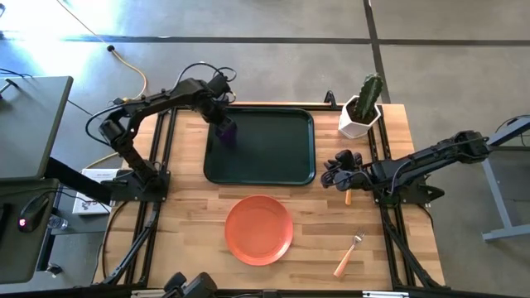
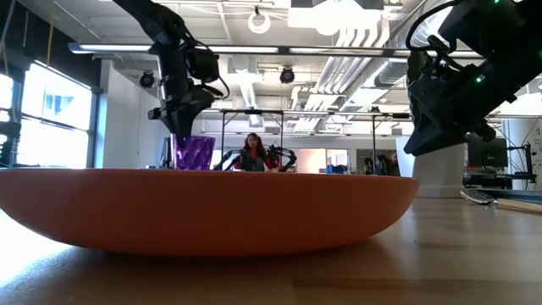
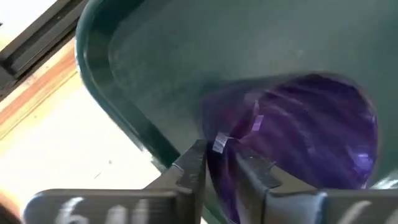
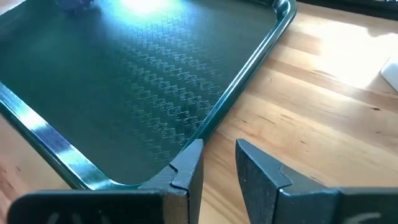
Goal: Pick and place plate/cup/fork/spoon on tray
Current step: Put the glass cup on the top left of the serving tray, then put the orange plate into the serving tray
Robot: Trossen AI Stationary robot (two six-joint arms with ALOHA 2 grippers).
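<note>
High view: the left gripper (image 1: 224,124) is at the cup (image 1: 227,132), which sits in the far left corner of the tray (image 1: 286,175). The plate (image 1: 259,229) lies on the table just off the tray's near edge, and the fork (image 1: 349,253) lies toward the table's near right corner. The right gripper (image 1: 338,174) hovers just off the tray's right edge, over a wooden handle (image 1: 349,198), perhaps the spoon's.

Low view: the plate (image 2: 203,207) fills the foreground; behind it the left gripper (image 2: 182,127) comes down onto the cup (image 2: 196,152).

Left wrist view: the fingers (image 3: 193,168) straddle the cup's (image 3: 298,134) rim, one inside and one outside; whether they clamp it cannot be told.

Right wrist view: the right gripper (image 4: 219,163) has its fingers slightly apart and empty, above the table beside the tray's (image 4: 230,106) rim.

Risk: if a finger catches the rim as the left arm rises, the cup could tip or be dragged.
</note>
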